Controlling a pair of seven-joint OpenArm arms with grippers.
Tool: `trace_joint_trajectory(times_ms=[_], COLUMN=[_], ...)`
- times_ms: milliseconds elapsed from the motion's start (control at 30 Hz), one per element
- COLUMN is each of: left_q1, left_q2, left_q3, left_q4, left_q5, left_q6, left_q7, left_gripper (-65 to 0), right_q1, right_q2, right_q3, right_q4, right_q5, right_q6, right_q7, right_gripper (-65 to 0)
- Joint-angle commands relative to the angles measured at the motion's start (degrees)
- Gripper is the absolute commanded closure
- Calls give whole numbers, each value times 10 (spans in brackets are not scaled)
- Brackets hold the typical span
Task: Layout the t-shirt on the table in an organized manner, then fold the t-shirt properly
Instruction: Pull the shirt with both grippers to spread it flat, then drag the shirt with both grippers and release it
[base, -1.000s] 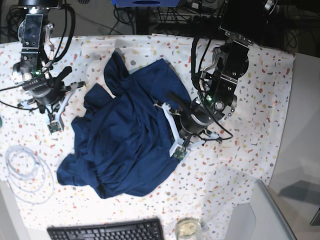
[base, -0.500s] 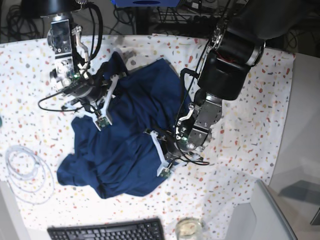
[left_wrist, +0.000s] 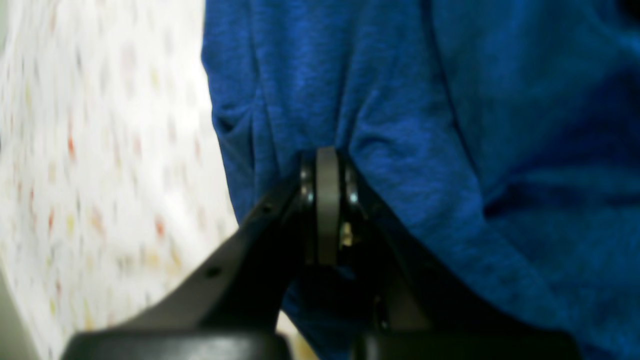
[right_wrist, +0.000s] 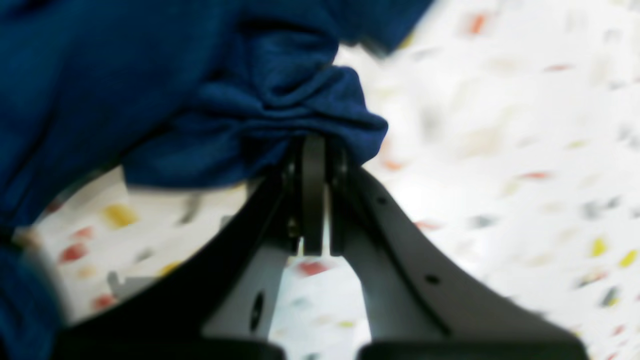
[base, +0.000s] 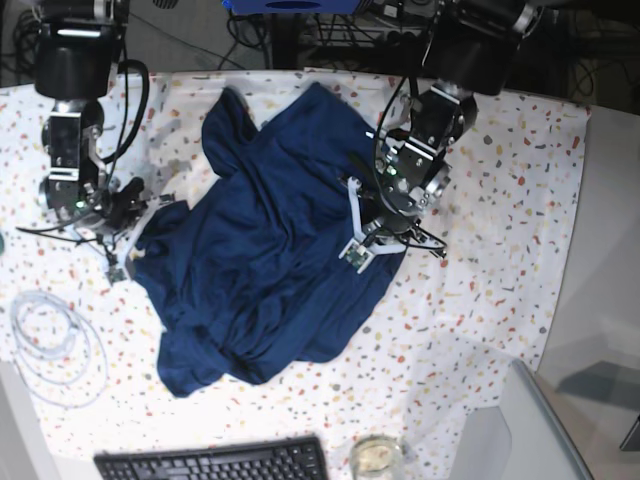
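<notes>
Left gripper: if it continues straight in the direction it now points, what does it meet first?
The t-shirt: the left gripper is shut on a fold of it, so cloth lies directly ahead.

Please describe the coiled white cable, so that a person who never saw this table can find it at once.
Start from the table with its speckled white cloth and the t-shirt in its middle. In the base view, look left and below the shirt, above the black keyboard: the cable lies there in thin loose white loops.

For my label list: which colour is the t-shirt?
Plain dark navy blue t-shirt, clearest in the base view.
</notes>
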Motion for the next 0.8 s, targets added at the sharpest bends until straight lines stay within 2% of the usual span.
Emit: trace_joint_trajectory(times_ms=[0, 100, 167, 233, 333, 500, 633, 767], left_q1=[22, 52, 52, 45, 1, -89, -167, -192], left_q2=[3, 5, 5, 5, 5, 32, 63, 72], left_q3=[3, 3, 3, 1, 0, -63, -80, -80], left_q4=[29, 97, 125, 142, 133, 28, -106, -197], left_q5=[-7, -7, -7, -3, -7, -8, -8, -1], left_q6=[-16, -16, -16, -16, -16, -16, -16, -16], left_q7=[29, 36, 37, 37, 37, 33, 29, -32], left_gripper=[0, 0, 0, 0, 0, 0, 0, 0], right_q1=[11, 19, 9, -14, -53, -82, -80, -55], right_q2=[13, 20, 19, 11, -10, -31, -47, -48], right_q3=[1, 1, -4, -15, -57, -123, -166, -182], right_q4=[-3, 24, 77, 149, 244, 277, 227, 154], right_q5=[-15, -15, -15, -14, -14, -14, -13, -13], right_q6=[-9, -9, -9, -9, -9, -9, -9, -9], right_q7=[-15, -22, -47, -75, -83, -82, -80, -78], right_gripper=[0, 0, 0, 0, 0, 0, 0, 0])
